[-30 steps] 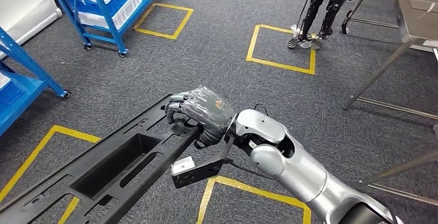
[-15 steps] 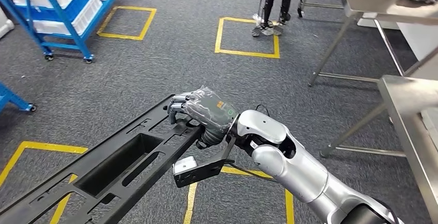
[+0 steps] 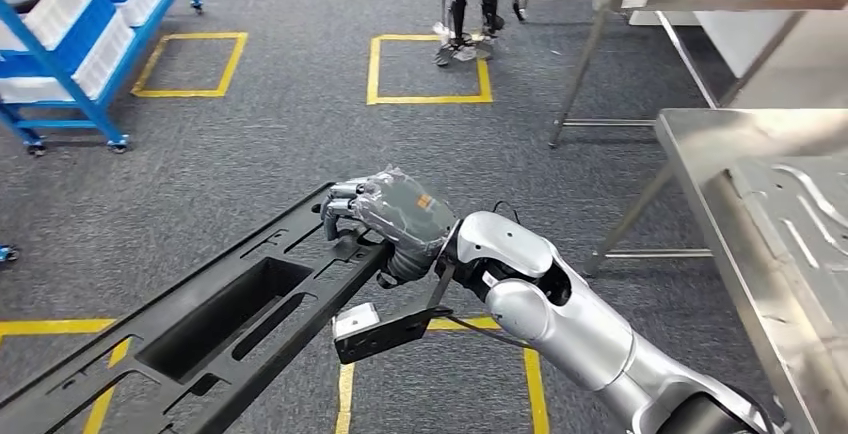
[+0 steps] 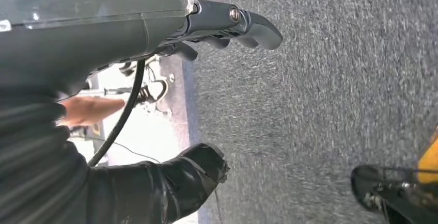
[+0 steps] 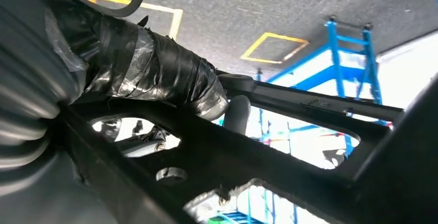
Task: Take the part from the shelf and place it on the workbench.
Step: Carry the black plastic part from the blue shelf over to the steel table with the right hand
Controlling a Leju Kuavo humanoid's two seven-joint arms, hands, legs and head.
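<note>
The right hand [image 3: 385,216] holds one end of the long black part [image 3: 215,319], fingers curled over its edge, carrying it above the grey carpet [image 3: 290,144]. The steel counter [image 3: 745,214] stands just to the robot's right. The left hand [image 4: 217,25] hangs over the floor, fingers loosely apart, holding nothing. A blue shelf [image 3: 75,44] stands well off to the left.
</note>
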